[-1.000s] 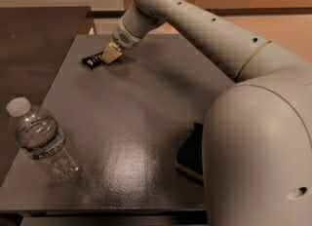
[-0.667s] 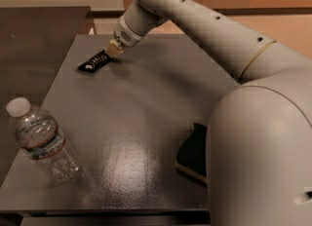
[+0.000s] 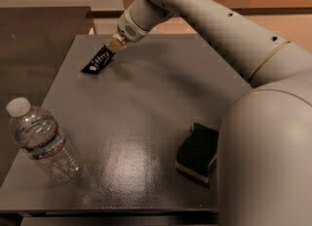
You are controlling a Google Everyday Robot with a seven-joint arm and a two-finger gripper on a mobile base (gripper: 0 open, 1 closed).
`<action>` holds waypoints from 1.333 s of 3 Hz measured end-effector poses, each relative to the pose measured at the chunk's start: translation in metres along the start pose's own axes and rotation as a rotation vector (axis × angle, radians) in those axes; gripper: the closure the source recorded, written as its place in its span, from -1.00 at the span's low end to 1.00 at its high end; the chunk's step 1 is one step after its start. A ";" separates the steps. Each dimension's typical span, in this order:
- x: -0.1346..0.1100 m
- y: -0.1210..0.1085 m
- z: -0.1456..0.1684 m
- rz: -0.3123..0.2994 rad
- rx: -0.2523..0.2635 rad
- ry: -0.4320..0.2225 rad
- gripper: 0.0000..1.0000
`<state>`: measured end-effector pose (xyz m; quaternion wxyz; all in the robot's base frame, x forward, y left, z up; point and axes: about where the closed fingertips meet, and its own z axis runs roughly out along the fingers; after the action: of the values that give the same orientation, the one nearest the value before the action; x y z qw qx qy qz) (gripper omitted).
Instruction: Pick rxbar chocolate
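One grey table (image 3: pixel 161 98); jaws pinch rxbar chocolate (image 3: pixel 97 60) far-left.

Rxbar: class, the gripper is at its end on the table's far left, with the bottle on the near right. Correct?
No. The camera view shows the bottle on the near left; the gripper is at the end of the rxbar, far left.

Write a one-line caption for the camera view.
End effector at the rxbar, far left of the table; bottle front left, sponge front right.
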<state>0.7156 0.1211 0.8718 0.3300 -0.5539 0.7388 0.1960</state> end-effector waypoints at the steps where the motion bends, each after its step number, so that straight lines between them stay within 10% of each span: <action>1: -0.012 0.002 -0.018 -0.010 -0.007 -0.031 1.00; 4: -0.076 0.011 -0.136 -0.123 -0.012 -0.186 1.00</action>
<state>0.6811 0.0878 1.0201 0.4052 -0.5795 0.6685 0.2304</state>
